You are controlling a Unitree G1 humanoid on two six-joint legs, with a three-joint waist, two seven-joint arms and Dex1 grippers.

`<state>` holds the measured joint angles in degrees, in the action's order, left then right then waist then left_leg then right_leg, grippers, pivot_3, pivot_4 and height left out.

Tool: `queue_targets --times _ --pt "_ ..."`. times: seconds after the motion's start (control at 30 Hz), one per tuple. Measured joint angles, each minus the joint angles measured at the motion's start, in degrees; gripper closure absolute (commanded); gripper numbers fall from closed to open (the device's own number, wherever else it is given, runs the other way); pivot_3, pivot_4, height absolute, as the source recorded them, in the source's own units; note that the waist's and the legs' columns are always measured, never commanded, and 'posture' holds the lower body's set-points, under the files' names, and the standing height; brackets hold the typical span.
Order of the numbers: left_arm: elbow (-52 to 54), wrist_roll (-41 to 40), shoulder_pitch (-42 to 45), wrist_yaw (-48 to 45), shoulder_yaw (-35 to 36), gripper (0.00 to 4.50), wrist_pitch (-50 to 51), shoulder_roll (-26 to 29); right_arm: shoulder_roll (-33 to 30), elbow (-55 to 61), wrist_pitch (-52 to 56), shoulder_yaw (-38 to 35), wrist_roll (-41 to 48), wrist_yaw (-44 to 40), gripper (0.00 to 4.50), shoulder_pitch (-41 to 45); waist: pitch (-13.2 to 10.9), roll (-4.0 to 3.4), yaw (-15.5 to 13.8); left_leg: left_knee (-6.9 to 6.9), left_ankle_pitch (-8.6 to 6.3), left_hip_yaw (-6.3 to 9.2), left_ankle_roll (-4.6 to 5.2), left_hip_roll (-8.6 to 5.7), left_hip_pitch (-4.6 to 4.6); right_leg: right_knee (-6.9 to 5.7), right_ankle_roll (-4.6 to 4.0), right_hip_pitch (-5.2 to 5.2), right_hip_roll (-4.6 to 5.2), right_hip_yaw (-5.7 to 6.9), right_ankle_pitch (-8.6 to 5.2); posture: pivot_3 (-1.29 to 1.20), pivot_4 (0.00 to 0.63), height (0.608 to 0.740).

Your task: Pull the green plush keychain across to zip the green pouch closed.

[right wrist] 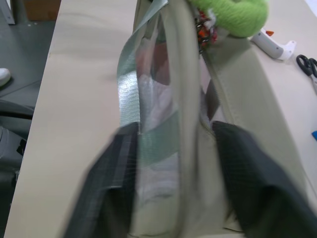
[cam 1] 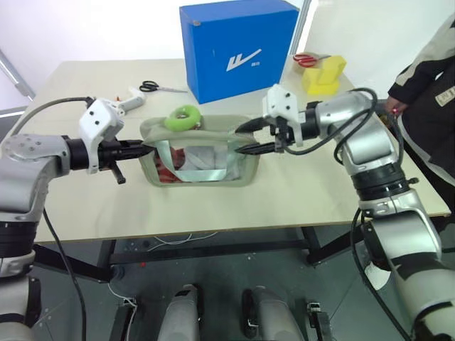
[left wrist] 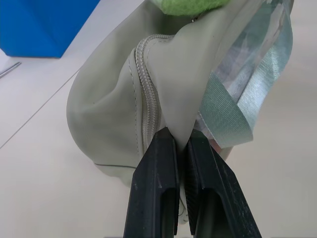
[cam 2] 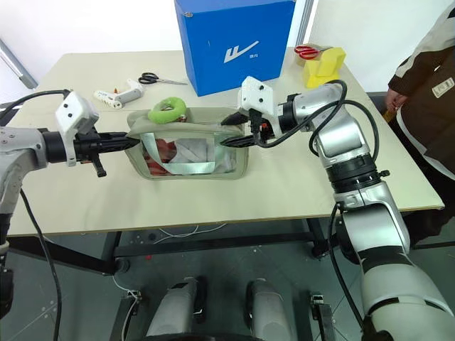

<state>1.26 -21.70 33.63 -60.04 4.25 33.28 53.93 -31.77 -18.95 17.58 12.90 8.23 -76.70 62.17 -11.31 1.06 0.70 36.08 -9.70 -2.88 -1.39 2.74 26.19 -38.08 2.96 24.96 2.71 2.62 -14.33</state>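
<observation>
Left eye view: pale sage-green fabric pouch (cam 1: 200, 153) with clear window, standing mid-table, well back from the near table edge (cam 1: 234, 222). Bright lime-green fuzzy ring keychain (cam 1: 184, 116) perched on top near the left end. Left gripper (cam 1: 146, 147) clamped on the pouch's left end; right gripper (cam 1: 243, 138) at the right end, fingers spread apart. Likely risk: with the right end freed, pouch sagging or swinging on one pinch, zipper line slackening. Tall blue cardboard box (cam 1: 238, 46) just behind, limiting room rearward; person (cam 1: 426, 92) standing near the right table corner.

Left wrist view: black fingers (left wrist: 154, 188) shut tight on a thin fold beside the zipper teeth; fabric possibly slipping under a hard pull.

Right wrist view: fingers straddling the pouch end, not visibly pressing; keychain far along the top, needing a reach across.
</observation>
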Motion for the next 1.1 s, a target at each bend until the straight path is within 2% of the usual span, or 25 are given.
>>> queue_targets --times 0.1,0.17,0.37,0.57,0.97,1.03,1.1 --pt "-0.3 0.3 -0.1 0.0 -0.1 4.50 -0.6 -0.1 -0.3 -3.1 3.5 -1.0 2.4 -2.7 1.46 4.5 0.0 0.00 0.0 -0.02 0.00 -0.01 0.00 0.01 0.00 0.00 -0.01 0.02 0.00 -0.02 0.00 0.00 0.150 0.740" --pt "-0.5 0.6 -0.1 0.1 -0.2 4.50 -1.2 -0.2 2.4 -7.9 8.2 -4.3 5.6 -2.0 1.46 9.7 0.0 -0.01 0.1 -0.03 0.00 -0.02 0.00 0.02 -0.01 -0.01 0.00 0.02 -0.01 -0.02 0.03 0.00 0.150 0.740" --pt "-1.1 1.2 0.2 0.1 -0.5 4.50 -2.7 -1.1 15.6 -25.8 12.1 -10.6 7.2 12.5 1.46 21.2 0.0 -0.02 0.1 -0.09 0.00 -0.06 0.00 0.02 -0.03 -0.01 -0.04 0.03 0.00 -0.02 0.06 0.00 0.150 0.740" --pt "-1.1 1.2 0.4 0.0 -0.7 4.50 -2.9 -1.4 22.4 -35.3 7.2 -8.2 3.3 16.9 1.46 23.0 0.0 -0.01 -0.1 0.00 -0.01 -0.06 0.01 -0.03 0.12 0.11 -0.05 0.03 0.13 -0.05 0.05 0.00 0.150 0.740" --pt "-0.5 1.3 0.1 0.6 -0.7 4.50 -2.7 -1.6 22.4 -38.6 -1.8 -2.5 -5.0 13.9 1.46 21.1 0.0 0.00 0.0 -0.03 -0.01 -0.03 0.01 -0.01 0.09 0.08 -0.03 0.04 0.05 -0.05 0.06 0.00 0.150 0.740" --pt "-0.5 1.6 0.3 0.9 -0.7 4.50 -2.9 -1.9 22.3 -38.6 -2.4 -2.5 -5.4 13.9 1.99 21.1 0.0 0.00 -0.1 -0.03 -0.01 -0.03 0.01 0.00 0.09 0.08 -0.03 0.04 0.05 -0.04 0.06 0.00 0.150 0.740" --pt "-1.0 2.0 0.6 1.1 -0.7 4.50 -2.9 -2.3 22.2 -38.6 -2.5 -2.6 -5.5 13.7 2.77 21.1 0.0 0.00 -0.1 -0.03 -0.01 -0.02 0.01 -0.01 0.09 0.08 -0.03 0.04 0.05 -0.04 0.06 0.00 0.150 0.740"
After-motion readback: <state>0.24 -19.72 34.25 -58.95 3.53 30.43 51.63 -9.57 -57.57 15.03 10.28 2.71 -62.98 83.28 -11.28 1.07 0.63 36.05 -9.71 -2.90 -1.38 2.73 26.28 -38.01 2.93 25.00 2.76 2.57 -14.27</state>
